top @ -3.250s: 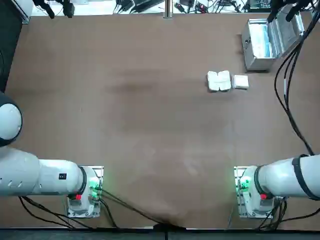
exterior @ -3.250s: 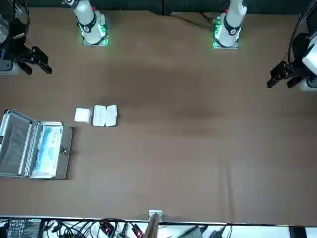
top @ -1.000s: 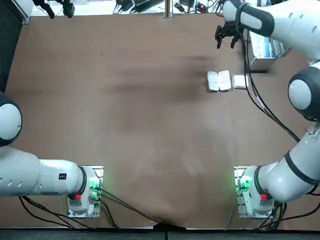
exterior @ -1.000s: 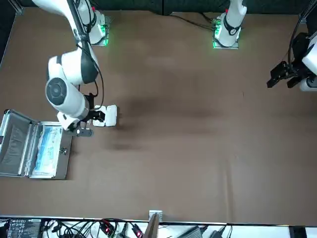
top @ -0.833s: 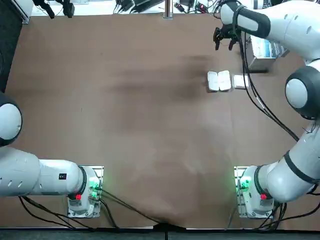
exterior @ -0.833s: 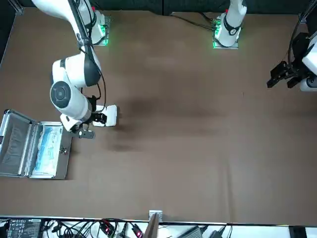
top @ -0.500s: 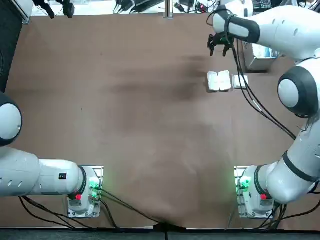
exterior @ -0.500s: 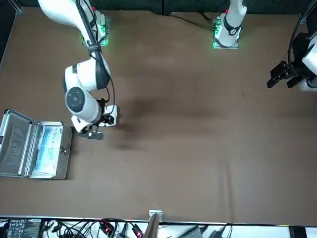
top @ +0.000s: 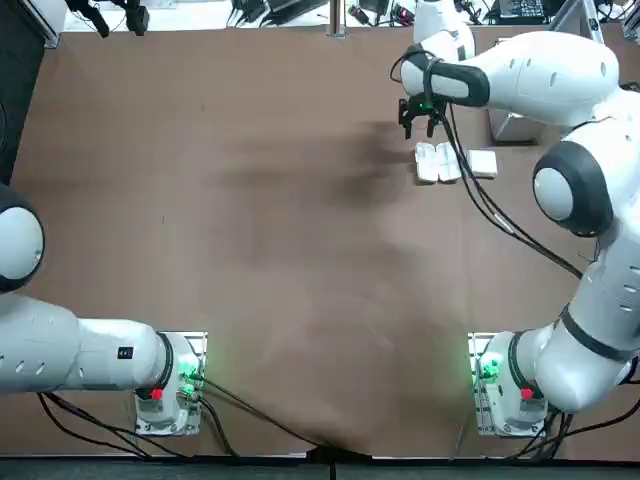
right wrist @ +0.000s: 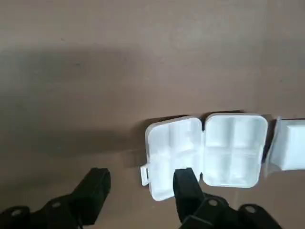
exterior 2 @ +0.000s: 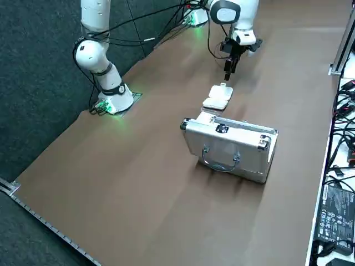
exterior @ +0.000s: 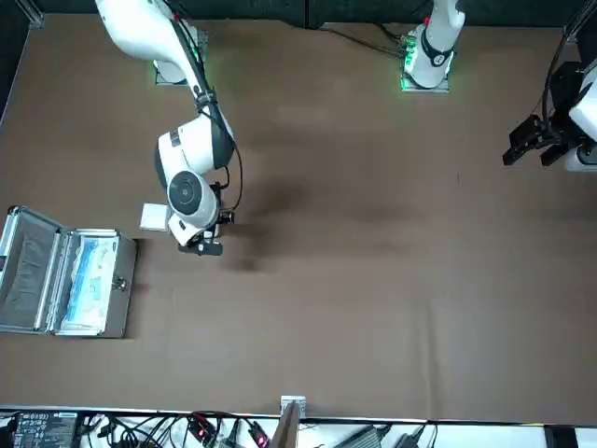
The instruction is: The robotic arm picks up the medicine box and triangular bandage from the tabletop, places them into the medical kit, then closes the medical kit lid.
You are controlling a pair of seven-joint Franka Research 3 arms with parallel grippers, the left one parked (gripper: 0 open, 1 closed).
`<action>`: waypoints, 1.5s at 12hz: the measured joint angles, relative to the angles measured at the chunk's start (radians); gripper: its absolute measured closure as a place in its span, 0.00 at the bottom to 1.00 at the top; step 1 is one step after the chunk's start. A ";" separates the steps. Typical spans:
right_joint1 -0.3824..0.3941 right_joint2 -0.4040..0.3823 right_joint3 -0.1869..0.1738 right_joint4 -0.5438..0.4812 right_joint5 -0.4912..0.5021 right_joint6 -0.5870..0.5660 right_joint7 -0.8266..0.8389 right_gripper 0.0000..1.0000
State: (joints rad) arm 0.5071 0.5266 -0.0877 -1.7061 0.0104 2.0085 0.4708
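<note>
The medicine box (right wrist: 205,151) is a white hinged case lying open flat on the table, its two halves showing moulded compartments; it also shows from overhead (top: 438,162). Right beside it, on the kit's side, lies the triangular bandage (top: 482,163), a small square white packet. My right gripper (top: 420,120) hangs open and empty in the air just past the box's outer edge, on the side away from the kit. One black finger (right wrist: 187,183) overlaps that edge in the wrist view. The medical kit (exterior: 89,280) stands open, blue lining showing, and its lid (exterior 2: 230,152) is raised.
The right arm's white forearm (top: 540,65) stretches over the kit's corner of the table. The table's back edge with cables and a power strip (exterior 2: 333,216) runs just behind the kit. Bare brown tabletop (top: 280,220) spreads left of the box.
The right arm has reached out and down toward the table's middle, passing the two white things. Its gripper stayed open and holds nothing. The box, packet and kit have not moved.
</note>
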 joint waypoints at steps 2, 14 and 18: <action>0.012 0.011 0.000 -0.030 0.000 0.029 0.003 0.22; 0.032 0.028 -0.006 -0.113 -0.013 0.091 0.026 0.60; 0.032 0.032 -0.010 -0.111 -0.013 0.092 0.027 0.82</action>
State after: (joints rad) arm 0.5387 0.5590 -0.0977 -1.8168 -0.0026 2.1005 0.4977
